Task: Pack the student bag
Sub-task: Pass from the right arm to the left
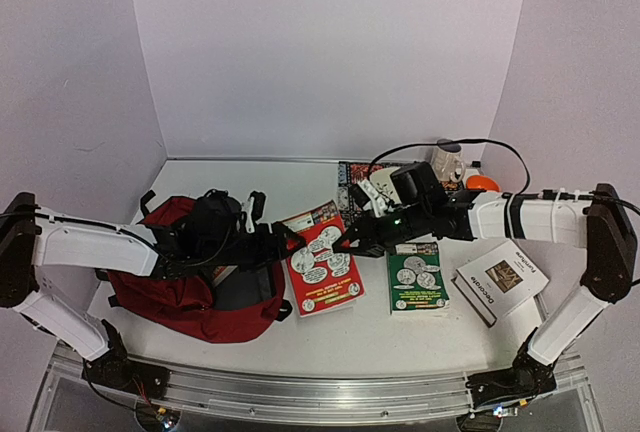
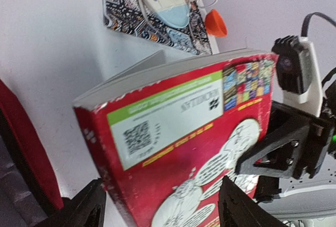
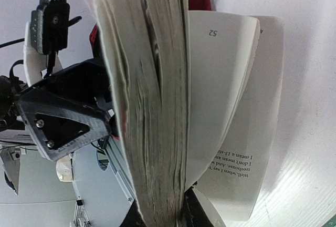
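Pinching the edge of the red book, my right gripper holds it up, pages fanning. The jaws of my left gripper stand spread either side of its other end. The bag lies on the table at its left, under my left arm.

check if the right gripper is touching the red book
Touching. The left wrist view shows the right gripper clamped on the red book at its cover edge.
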`<state>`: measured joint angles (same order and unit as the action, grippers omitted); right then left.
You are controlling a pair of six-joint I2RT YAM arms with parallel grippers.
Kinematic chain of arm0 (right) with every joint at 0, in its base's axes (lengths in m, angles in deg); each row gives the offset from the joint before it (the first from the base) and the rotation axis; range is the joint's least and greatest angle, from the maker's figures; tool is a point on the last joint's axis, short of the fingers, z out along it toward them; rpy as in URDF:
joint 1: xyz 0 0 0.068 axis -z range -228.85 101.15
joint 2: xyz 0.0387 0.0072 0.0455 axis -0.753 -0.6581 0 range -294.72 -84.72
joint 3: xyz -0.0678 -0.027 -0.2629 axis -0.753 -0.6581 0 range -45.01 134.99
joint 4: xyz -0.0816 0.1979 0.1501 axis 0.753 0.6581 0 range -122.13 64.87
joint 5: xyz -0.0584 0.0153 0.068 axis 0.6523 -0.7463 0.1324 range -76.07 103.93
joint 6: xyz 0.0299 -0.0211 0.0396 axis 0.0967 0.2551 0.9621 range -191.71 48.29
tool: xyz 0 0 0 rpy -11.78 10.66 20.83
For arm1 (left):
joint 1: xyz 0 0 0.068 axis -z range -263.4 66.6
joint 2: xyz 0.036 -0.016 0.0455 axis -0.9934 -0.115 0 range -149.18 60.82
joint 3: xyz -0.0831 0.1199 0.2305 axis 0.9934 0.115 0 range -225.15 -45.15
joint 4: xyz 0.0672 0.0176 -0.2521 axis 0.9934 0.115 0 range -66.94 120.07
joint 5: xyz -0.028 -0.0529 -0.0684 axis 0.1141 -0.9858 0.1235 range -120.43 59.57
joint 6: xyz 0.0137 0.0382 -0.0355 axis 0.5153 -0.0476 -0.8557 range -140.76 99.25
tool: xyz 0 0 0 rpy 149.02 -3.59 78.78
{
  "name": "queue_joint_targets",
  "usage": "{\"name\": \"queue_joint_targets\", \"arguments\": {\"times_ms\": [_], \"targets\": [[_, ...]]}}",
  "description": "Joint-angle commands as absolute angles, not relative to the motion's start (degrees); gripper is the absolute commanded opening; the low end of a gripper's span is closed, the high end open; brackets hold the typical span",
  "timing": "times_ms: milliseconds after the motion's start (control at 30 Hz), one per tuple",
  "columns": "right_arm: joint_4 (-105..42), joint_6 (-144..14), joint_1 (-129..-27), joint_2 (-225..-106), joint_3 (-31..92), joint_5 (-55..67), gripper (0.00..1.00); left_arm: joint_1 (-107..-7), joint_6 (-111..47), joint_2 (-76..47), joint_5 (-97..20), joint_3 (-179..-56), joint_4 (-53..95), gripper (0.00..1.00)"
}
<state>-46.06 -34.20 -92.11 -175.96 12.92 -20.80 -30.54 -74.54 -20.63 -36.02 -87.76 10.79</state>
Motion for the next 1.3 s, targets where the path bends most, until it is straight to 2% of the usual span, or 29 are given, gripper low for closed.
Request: {"name": "queue_joint_targets", "arguments": {"times_ms": [0,67,233,433,600,733,1000,1067,1200,1267], "targets": [[-51.7,-33.2,-92.0,-172.4,13.7,-24.4,0.07,-30.7,-73.5,-19.1,-37.7,-87.5,4.4,0.67],[-52.2,-33.3,-92.1,-172.3,13.9,-24.5,0.07,-30.7,-73.7,-19.1,-38.5,-87.0,2.9,0.62],[-53.3,-33.2,-92.0,-172.8,13.6,-24.5,0.08,-30.8,-74.8,-16.7,-38.0,-83.6,-2.3,0.36],[-55.0,-32.7,-91.9,-173.6,12.7,-24.8,0.1,-30.9,-76.2,-12.1,-39.7,-80.0,-9.7,0.29],[-55.6,-32.5,-91.6,-174.2,12.8,-23.6,0.19,-30.9,-77.2,-8.7,-39.4,-78.6,-12.2,0.01],[-55.5,-31.9,-91.2,-174.2,12.4,-21.2,0.31,-31.0,-77.6,-5.3,-36.5,-77.2,-12.3,0.0],[-54.7,-29.4,-91.0,-171.9,10.2,-15.1,0.77,-31.2,-80.7,0.3,-27.4,-74.7,-12.1,0.0],[-55.1,-27.1,-91.2,-170.7,8.9,-13.0,0.85,-31.3,-81.8,0.8,-25.1,-74.7,-12.1,0.0],[-60.8,-21.8,-91.5,-167.5,4.9,-10.4,0.97,-31.5,-84.3,0.7,-20.2,-75.2,-12.1,0.0],[-65.2,-17.6,-91.6,-166.0,1.5,-9.3,0.98,-31.6,-86.0,0.0,-17.5,-75.6,-12.1,0.0]]}}
